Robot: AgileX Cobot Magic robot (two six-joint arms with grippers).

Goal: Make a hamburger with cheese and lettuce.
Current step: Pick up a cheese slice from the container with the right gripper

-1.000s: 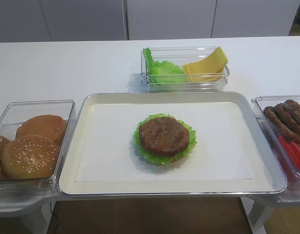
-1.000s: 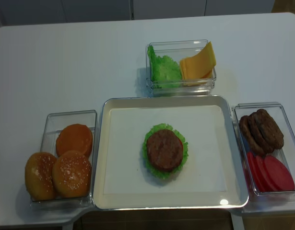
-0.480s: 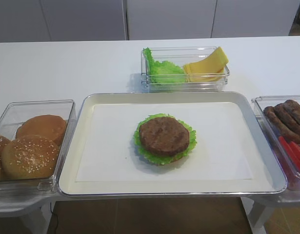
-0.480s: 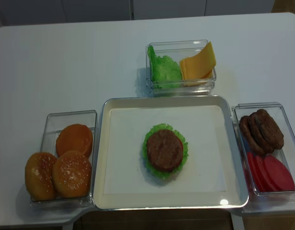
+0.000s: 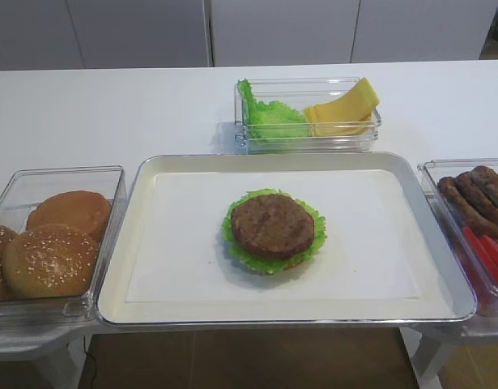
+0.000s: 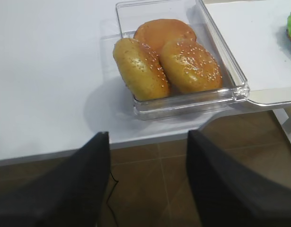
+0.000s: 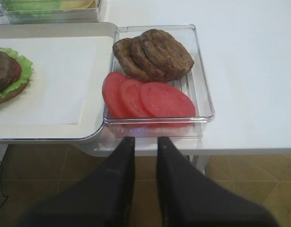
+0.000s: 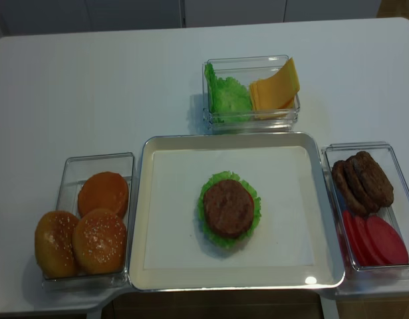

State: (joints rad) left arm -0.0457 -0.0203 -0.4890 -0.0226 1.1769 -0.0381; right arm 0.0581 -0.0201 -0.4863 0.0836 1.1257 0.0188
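Observation:
The hamburger (image 5: 273,227) (image 8: 229,209) lies in the middle of the metal tray (image 5: 281,160), brown patty on top, tan bun base below. The lettuce (image 5: 239,258) (image 7: 25,66) shows as a frilly green rim around the patty. The cheese is in the back box. In the left wrist view my left gripper (image 6: 147,133) hangs open and empty off the table's front edge, below the bun box. In the right wrist view my right gripper (image 7: 146,138) stands narrowly open with nothing between its fingers, just in front of the patty and tomato box. Neither gripper shows in the high views.
A clear box (image 6: 240,87) left of the tray holds sesame buns (image 6: 190,66). A clear box (image 7: 204,80) on the right holds brown patties and red tomato slices (image 7: 166,99). A back box (image 5: 305,144) holds green leaves and bent yellow slices (image 5: 346,105).

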